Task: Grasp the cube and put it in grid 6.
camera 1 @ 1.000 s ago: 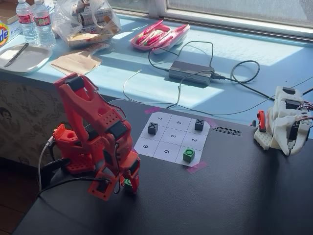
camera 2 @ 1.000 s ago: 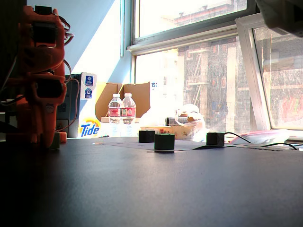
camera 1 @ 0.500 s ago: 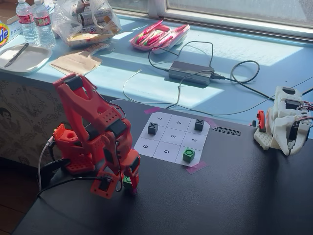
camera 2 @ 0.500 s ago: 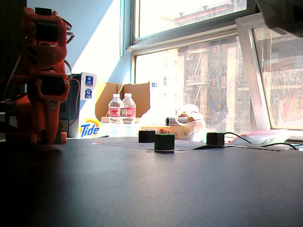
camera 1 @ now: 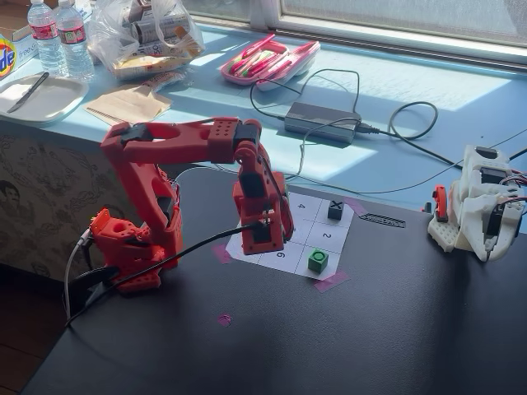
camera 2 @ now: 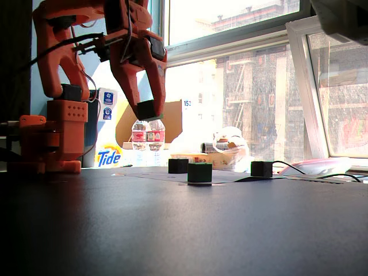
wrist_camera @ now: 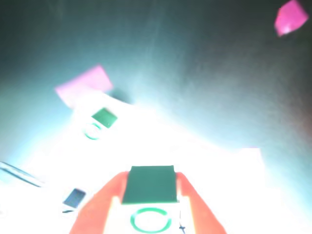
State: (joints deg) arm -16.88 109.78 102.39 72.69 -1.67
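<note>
The cube sat clamped between the two orange fingers of the gripper, carried well above the table, as the low fixed view showed by the clear gap beneath it. In the wrist view the jaws pressed on its left and right faces, with a green ring seen just below it. From the cube the target lay downward and a little toward the near edge of the paper: in the high fixed view the gripper hung over the left part of the grid, and cell 6 showed just below and right of the fingertips, in the front row. Whether the cube was plumb over that cell or over the one behind it could not be told, since the arm hid that part of the sheet. The move probably turned on a short shift toward the front edge, then a straight descent. The second green cube stood in the cell just right of 6, near enough that a wide release might nudge it. A black cube stood in the far right cell, well apart.
</note>
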